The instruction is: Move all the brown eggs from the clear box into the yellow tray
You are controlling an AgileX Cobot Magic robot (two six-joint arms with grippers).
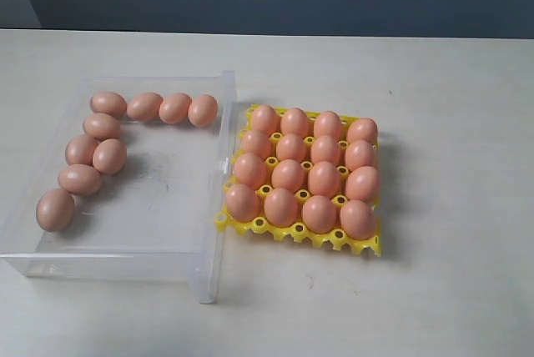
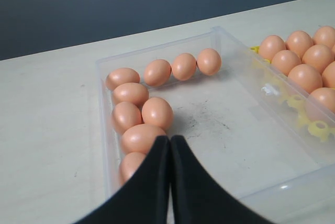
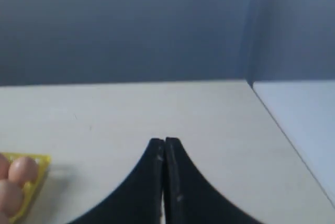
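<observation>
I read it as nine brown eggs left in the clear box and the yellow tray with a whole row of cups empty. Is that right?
Not quite. The exterior view shows the yellow tray full, with an egg in all sixteen cups. Nine brown eggs left in the clear box is correct.

Just ahead of the left jaws, eggs (image 2: 141,137) crowd one side wall and the far wall of the box (image 2: 157,48); its middle floor lies bare. Ahead of the right jaws the bench (image 3: 157,109) is bare, with the full tray (image 3: 42,166) off to one side.
</observation>
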